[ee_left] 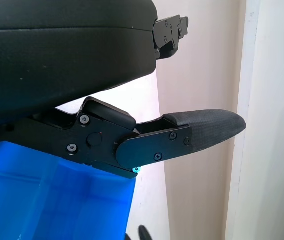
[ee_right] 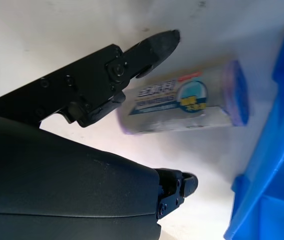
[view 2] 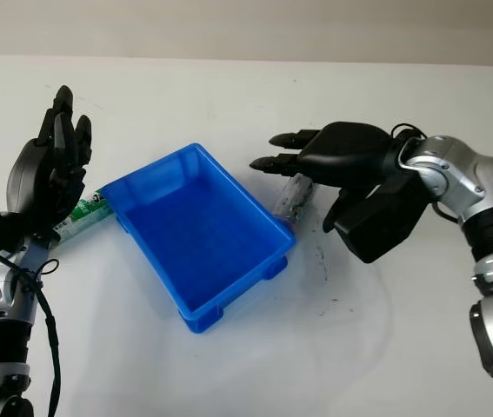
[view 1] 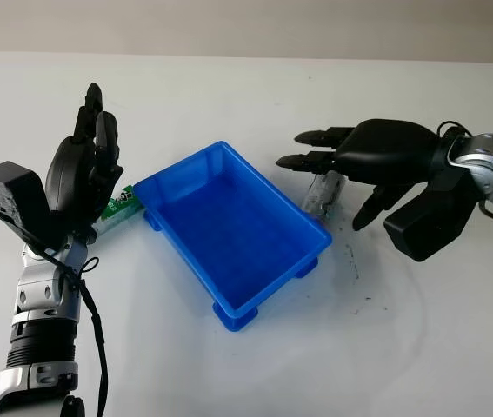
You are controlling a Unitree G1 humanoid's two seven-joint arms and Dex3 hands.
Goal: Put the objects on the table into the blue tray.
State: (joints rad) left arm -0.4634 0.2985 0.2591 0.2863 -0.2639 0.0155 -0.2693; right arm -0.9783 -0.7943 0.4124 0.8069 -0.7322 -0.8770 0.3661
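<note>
A: Right hand (view 1: 350, 161) pose?

B: Forearm enters from 3 o'clock, palm down, fingers pointing toward 9 o'clock. It hovers over the clear tube (view 1: 323, 193), open, holding nothing. In the right wrist view the tube (ee_right: 182, 102) lies on the counter between the fingertips (ee_right: 157, 42), not touched by them.

A: Tube position?

B: On the white counter (view 1: 420, 330), just beside the blue tray (view 1: 229, 226) at the tray's 2 o'clock edge. Printed label, blue cap end toward the tray. Whether it touches the tray wall: cannot tell.

A: Left hand (view 1: 85, 169)?

B: Raised upright at the tray's 9 o'clock side, fingers pointing up toward 12 o'clock, forearm rising from 7 o'clock. Open, nothing held. Left wrist view shows one finger (ee_left: 202, 130) straight, with tray blue beneath the hand's shell.

A: Anything near it?

B: Green-and-white packet (view 1: 117, 208) on the counter, partly hidden behind the hand, its end just beside the tray's 10 o'clock corner.

A: Tray contents?

B: Nothing inside; it sits at an angle, mid-counter.
</note>
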